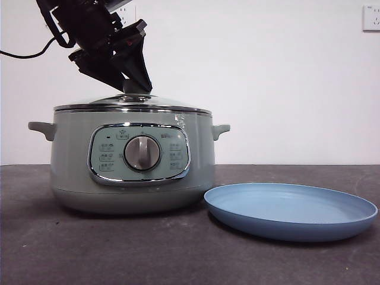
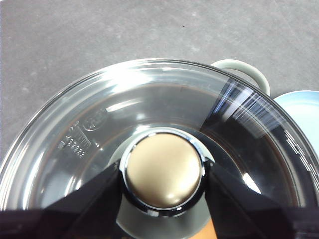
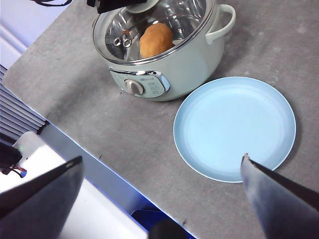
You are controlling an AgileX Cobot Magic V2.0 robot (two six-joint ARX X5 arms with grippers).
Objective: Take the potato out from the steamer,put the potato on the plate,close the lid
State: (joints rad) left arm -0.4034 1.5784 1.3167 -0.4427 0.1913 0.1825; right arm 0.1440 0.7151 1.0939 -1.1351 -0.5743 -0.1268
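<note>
— Tabletop (image 1: pixel 119 249) is dark grey and speckled, with a plain white wall behind and two sockets (image 1: pixel 371 18) high on it

— Count the things?

— One round pale sage-green steamer (image 1: pixel 133 160), one clear glass lid (image 2: pixel 149 99) with a chrome rim sitting on it, one smooth orange-brown potato (image 3: pixel 156 40) inside under the glass, one wide light-blue plate (image 1: pixel 291 211) just beside the pot, bare

— And the pincers?

— The left gripper (image 2: pixel 163 174) has its black jaws set on either side of the lid's knob (image 2: pixel 163 170), touching it. The right gripper (image 3: pixel 159 174) hangs high near the table's front edge, jaws spread wide, holding nothing

— Room to move?

— Open table lies in front of the pot and past the plate
</note>
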